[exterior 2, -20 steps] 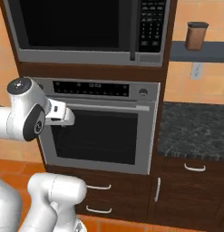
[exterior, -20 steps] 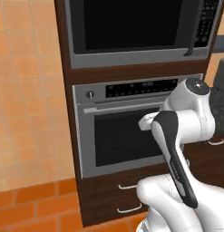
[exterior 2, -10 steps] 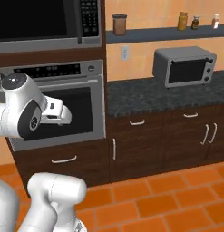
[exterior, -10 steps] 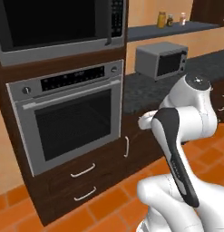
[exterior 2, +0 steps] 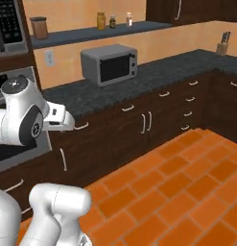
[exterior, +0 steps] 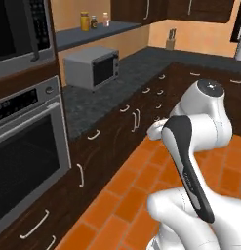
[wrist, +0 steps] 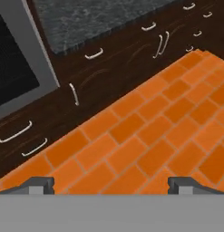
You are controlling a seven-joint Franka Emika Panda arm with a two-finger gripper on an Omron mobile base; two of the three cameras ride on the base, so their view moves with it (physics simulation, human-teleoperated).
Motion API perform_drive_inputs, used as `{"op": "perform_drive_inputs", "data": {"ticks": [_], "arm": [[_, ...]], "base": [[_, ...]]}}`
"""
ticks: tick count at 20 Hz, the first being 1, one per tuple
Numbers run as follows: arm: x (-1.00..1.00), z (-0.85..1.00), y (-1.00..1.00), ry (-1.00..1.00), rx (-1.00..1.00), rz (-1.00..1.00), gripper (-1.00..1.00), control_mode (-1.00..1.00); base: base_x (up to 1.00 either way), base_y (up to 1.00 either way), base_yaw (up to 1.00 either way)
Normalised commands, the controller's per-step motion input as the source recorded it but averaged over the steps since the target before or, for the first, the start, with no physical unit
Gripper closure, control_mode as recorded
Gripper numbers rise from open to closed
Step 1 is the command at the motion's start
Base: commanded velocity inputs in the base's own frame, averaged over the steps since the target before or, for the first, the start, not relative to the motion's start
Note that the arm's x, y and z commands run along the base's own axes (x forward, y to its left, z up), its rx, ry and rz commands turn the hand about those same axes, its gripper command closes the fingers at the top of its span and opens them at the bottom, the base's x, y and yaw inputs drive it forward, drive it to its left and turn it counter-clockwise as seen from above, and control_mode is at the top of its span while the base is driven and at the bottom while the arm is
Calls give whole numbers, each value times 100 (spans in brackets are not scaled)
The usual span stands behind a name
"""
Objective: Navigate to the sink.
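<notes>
The sink is out of view. My gripper (wrist: 112,185) points down at the orange brick floor (wrist: 145,136), and its two dark fingertips (wrist: 41,183) stand far apart, open, with nothing between them. My white hand (exterior 2: 60,120) is held out in front of the dark lower cabinets (exterior 2: 139,122). From the left base camera the folded arm (exterior: 190,161) covers most of the hand.
The black-glass steel oven (exterior: 24,161) is at the left. A dark granite counter (exterior: 122,83) runs right and turns a corner; on it stand a grey microwave (exterior 2: 110,64) and a knife block (exterior 2: 222,45). Jars (exterior 2: 100,20) sit on a shelf. Open floor (exterior 2: 187,182) lies to the right.
The whole picture has swung: the base has turned to the right, so the oven slid to the left edge and the counter, microwave and corner came in. The arm's pose is unchanged.
</notes>
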Motion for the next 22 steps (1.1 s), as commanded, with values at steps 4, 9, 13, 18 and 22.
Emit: {"op": "perform_drive_inputs", "data": {"ticks": [4, 9, 13, 18, 22], "arm": [[0, 0, 0, 0, 0, 0, -100, 100], [0, 0, 0, 0, 0, 0, -100, 100], [0, 0, 0, 0, 0, 0, -100, 100], [0, 0, 0, 0, 0, 0, -100, 100], [0, 0, 0, 0, 0, 0, -100, 100]], "base": [[0, 14, -87], [6, 28, -82], [44, 51, -73], [84, 58, -59], [99, 57, -51]]}}
